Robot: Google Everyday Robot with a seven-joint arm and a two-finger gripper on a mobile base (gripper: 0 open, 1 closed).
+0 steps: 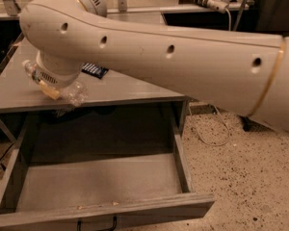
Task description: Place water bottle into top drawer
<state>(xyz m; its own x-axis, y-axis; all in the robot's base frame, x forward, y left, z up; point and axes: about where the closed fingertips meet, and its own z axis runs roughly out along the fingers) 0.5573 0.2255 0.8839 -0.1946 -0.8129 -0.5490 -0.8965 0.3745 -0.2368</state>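
Top drawer (101, 184): pulled open, bare floor, below table's (135, 88) front edge. Gripper (55, 88): at that edge near the left corner, fingers (50, 92) clamped on water bottle (74, 94). Handling: clear the edge, lower fully, then release.

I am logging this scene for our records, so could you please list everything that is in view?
water bottle: one, clear crinkled plastic, at the table's front edge above the drawer
top drawer: one, grey, pulled open below the table
drawer handle: one, dark, on the drawer front
table: one, grey top
packet: one, dark with pale stripes, lying on the table behind the bottle
cable: one, pale, looped on the speckled floor right of the drawer
arm: one, cream, reaching across from the right
gripper: one, at the table's front left edge, jaws shut on the bottle
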